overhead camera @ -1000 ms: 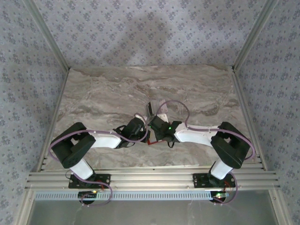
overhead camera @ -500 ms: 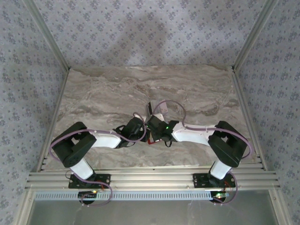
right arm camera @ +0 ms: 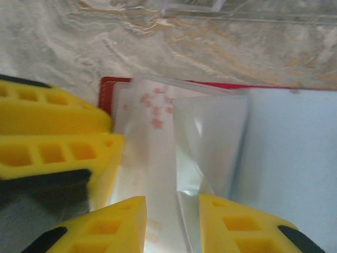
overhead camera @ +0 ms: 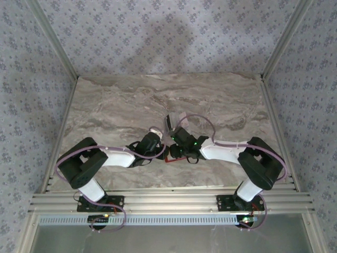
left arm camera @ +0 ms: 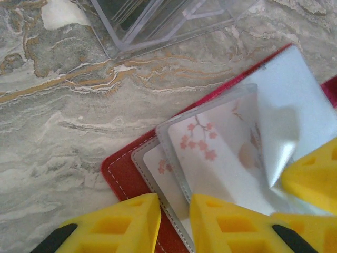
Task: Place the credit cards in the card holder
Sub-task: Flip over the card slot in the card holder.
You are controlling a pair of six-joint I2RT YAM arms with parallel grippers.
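Card holder (left arm camera: 118,171) edge between left gripper (left arm camera: 175,205) jaws; card (right arm camera: 152,137) between right gripper (right arm camera: 172,208) jaws

White arms (overhead camera: 118,157) with black joints, purple cables (overhead camera: 197,117), yellow latticed fingers (left arm camera: 121,224).

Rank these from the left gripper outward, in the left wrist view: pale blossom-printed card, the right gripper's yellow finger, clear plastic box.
1. Blossom-printed card, at the left gripper's fingertips.
2. Right gripper's yellow finger, right edge.
3. Clear plastic box, top, farthest.

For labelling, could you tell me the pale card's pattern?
The card shows pink blossoms on a branch; clearest from left wrist.
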